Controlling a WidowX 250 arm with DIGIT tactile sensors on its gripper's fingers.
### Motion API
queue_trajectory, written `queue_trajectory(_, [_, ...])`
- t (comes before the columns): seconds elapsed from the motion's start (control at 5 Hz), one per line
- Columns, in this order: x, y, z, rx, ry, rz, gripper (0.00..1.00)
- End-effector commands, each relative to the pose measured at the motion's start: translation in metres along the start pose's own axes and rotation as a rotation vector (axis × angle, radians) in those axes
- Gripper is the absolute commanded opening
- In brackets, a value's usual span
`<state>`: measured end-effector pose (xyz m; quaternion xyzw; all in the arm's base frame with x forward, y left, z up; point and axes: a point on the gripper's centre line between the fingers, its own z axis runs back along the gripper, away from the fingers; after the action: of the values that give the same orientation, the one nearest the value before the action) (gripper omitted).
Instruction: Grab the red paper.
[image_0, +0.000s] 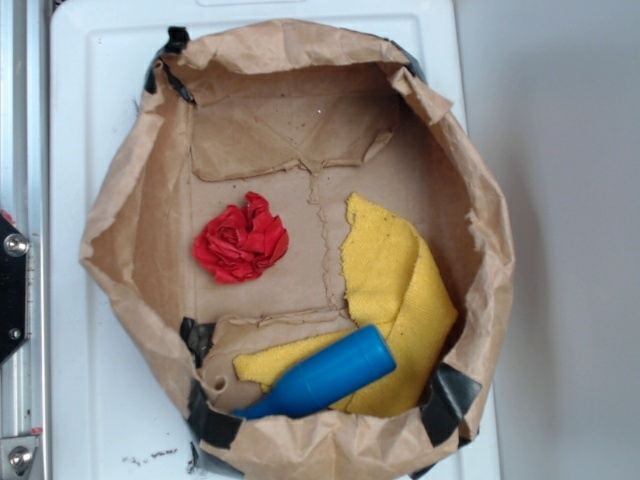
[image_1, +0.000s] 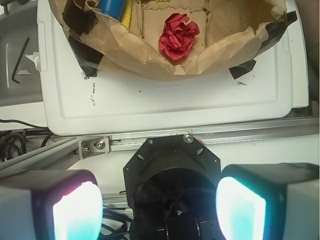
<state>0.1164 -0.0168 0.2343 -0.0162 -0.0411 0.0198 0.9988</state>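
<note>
The red paper (image_0: 241, 240) is a crumpled, rose-like wad lying on the floor of a brown paper bag (image_0: 120, 200), left of centre. The wrist view shows the red paper (image_1: 178, 36) far off at the top, inside the bag (image_1: 150, 62). My gripper (image_1: 159, 207) is open, its two glowing pads (image_1: 77, 212) set wide apart with nothing between them. It hangs over the robot's black base, well short of the bag. In the exterior view the gripper is out of frame.
A yellow cloth (image_0: 395, 290) lies in the bag's right half, with a blue cylinder (image_0: 330, 375) resting on its lower end. The bag sits on a white lid (image_1: 165, 102). An aluminium rail (image_1: 200, 137) runs between base and lid.
</note>
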Motion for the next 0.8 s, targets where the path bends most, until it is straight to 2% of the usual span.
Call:
queue_trajectory(0.0, [0.000,0.000,0.000,0.000,0.000,0.000,1.00])
queue_trajectory(0.2, [0.048,-0.018,-0.014,0.027,-0.057,0.150,1.00])
queue_trajectory(0.4, [0.097,-0.017,-0.038,0.023,-0.059,0.165,1.00])
queue_trajectory(0.6, [0.146,-0.016,-0.043,-0.059,-0.115,0.034,1.00])
